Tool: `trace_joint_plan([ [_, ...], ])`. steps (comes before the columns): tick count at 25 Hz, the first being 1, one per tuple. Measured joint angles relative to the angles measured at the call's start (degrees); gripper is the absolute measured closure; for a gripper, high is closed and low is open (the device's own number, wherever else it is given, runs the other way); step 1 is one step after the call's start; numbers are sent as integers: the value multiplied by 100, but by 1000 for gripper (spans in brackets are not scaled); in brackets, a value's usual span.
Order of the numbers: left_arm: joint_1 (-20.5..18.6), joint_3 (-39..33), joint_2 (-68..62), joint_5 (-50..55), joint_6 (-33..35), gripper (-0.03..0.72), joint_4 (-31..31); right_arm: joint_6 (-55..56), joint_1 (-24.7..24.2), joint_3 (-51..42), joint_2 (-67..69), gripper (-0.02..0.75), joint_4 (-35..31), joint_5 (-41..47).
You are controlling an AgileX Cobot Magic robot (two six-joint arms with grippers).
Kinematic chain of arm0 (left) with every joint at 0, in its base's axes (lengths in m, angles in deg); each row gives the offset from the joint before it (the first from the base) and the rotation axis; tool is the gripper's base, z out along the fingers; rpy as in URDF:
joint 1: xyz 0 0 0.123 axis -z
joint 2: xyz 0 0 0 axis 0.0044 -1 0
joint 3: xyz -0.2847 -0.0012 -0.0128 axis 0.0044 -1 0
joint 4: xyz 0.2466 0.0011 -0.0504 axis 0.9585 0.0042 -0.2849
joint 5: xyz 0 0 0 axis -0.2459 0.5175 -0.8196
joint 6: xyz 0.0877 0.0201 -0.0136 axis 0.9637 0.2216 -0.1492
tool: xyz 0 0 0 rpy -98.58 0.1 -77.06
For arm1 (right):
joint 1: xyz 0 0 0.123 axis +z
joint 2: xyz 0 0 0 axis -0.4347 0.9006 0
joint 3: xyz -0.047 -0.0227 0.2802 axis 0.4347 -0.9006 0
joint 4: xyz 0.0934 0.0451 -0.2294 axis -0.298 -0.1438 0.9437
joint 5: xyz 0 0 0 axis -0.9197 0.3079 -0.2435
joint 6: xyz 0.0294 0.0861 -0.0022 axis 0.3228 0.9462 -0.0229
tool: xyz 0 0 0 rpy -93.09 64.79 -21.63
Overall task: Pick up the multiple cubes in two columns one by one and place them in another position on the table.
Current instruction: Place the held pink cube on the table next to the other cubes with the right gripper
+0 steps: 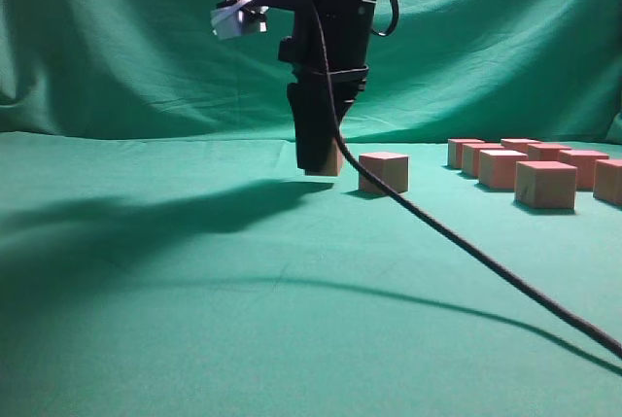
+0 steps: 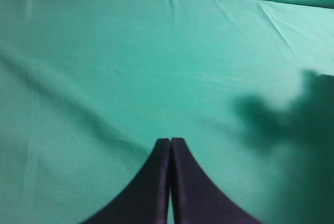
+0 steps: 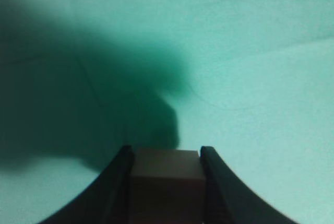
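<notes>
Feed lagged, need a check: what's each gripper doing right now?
Left gripper: shut, empty.
Right gripper: shut on a cube.

Counting the cubes in the exterior view: 1 cube [image 1: 334,158] sits between the fingers of the gripper [image 1: 317,166], 1 cube [image 1: 384,171] stands alone just beside it, and 8 more form 2 columns [image 1: 530,168] at right. 1 cable [image 1: 466,247] crosses the cloth [image 1: 194,320].
</notes>
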Motion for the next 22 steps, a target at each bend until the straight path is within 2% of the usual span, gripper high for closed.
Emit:
trace_joint_plan([
  [15,0,0,0,0,0,688,0,0,0,13,128,473,-54,115],
  [22,0,0,0,0,0,688,0,405,0,94,105,132,-28,50],
])
